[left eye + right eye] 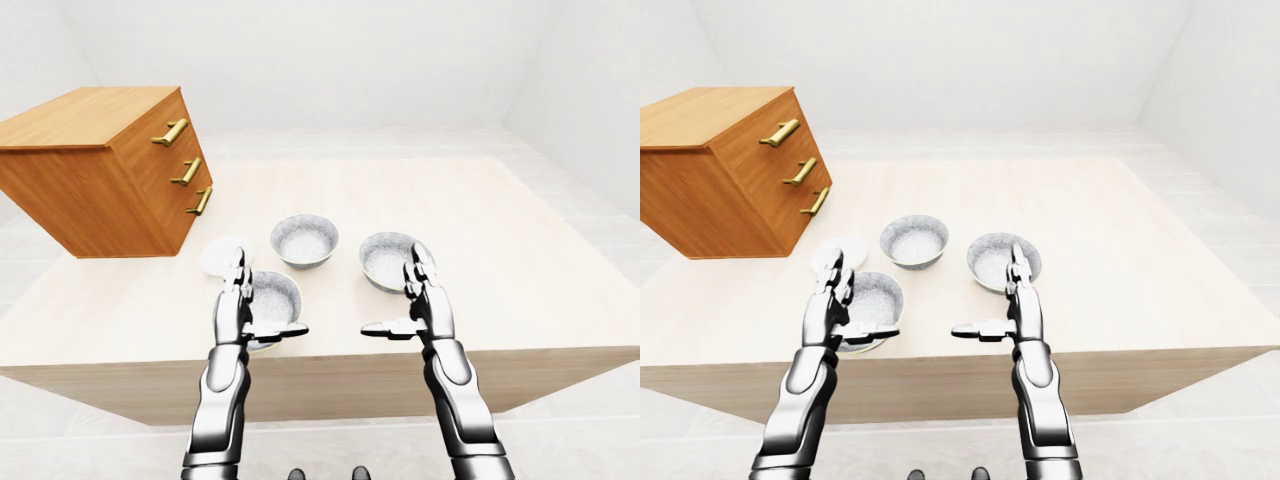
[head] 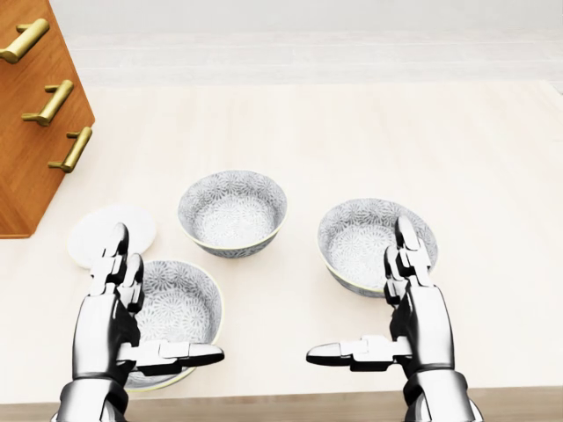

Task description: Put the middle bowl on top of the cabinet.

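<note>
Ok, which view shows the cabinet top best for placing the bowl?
Left-eye view: the cabinet shows its top widest. Right-eye view shows nearly the same, slightly smaller. Head view catches only its drawer face at upper left; the top is cropped out.

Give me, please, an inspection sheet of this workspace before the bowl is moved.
Surface: light wooden table, largely bare.
Job's things: middle bowl upright, untouched, apart from its neighbours; wooden cabinet at the views' left, three brass handles.
Clutter: left bowl, right bowl, small white plate.
Grippers: left hand and right hand open, fingers pointing up, holding nothing.
Cables: nothing seen.
Surroundings: pale floor and white walls.
</note>
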`<state>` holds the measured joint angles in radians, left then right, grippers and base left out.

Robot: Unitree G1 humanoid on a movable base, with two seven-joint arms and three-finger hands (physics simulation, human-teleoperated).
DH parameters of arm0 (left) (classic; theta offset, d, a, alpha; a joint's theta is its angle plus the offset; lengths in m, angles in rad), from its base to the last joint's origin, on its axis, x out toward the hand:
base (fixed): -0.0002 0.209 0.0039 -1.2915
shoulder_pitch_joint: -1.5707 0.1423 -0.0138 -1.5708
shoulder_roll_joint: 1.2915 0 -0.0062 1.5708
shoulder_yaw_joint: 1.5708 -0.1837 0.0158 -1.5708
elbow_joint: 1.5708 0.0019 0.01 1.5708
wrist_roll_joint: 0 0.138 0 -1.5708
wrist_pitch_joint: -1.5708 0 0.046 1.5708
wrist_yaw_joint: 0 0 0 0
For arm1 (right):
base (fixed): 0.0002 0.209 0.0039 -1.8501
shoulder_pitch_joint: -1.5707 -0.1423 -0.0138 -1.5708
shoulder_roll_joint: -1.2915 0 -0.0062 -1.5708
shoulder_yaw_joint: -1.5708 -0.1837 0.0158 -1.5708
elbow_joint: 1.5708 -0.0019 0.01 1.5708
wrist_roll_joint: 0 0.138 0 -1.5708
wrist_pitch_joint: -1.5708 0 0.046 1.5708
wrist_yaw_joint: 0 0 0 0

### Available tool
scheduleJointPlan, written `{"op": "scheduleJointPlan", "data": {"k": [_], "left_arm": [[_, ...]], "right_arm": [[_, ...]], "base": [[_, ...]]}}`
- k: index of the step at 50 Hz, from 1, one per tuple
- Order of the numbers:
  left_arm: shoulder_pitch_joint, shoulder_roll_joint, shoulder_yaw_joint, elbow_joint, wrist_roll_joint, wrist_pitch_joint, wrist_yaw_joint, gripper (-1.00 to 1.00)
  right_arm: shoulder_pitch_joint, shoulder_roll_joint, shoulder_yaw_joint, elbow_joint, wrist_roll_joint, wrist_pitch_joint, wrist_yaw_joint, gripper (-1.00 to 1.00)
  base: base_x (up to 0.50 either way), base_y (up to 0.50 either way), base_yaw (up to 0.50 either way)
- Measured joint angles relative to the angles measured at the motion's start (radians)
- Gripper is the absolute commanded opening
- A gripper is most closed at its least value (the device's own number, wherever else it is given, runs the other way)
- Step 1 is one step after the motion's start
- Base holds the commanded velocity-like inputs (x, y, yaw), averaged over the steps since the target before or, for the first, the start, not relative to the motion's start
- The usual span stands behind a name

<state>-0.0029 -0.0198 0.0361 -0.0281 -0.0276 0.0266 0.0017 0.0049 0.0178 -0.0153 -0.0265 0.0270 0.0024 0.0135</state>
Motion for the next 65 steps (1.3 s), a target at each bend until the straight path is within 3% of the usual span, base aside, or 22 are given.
{"op": "scheduleJointPlan", "data": {"k": [8,17,20,45,65], "left_arm": [[0.005,0.025,0.012,-0.007,0.007,-0.006,-0.013,1.0],[0.031,0.038,0.023,-0.099,0.004,0.04,-0.02,1.0],[0.042,0.041,0.025,-0.143,0.002,0.061,-0.024,1.0],[0.101,0.053,0.092,-0.541,-0.029,0.061,-0.086,1.0],[0.115,0.046,0.15,-0.633,-0.04,0.061,-0.118,1.0]], "right_arm": [[0.013,-0.014,-0.015,-0.038,-0.005,0.028,0.022,1.0],[0.031,-0.025,-0.016,-0.13,-0.001,0.085,0.034,1.0],[0.038,-0.029,-0.017,-0.171,0.0,0.085,0.037,1.0],[0.074,-0.039,-0.044,-0.529,0.008,0.085,0.061,1.0],[0.091,-0.04,-0.07,-0.639,0.017,0.085,0.084,1.0]], "base": [[0.0,0.0,0.0],[0.0,0.0,0.0],[0.0,0.0,0.0],[0.0,0.01,0.0],[0.0,0.5,0.0]]}}
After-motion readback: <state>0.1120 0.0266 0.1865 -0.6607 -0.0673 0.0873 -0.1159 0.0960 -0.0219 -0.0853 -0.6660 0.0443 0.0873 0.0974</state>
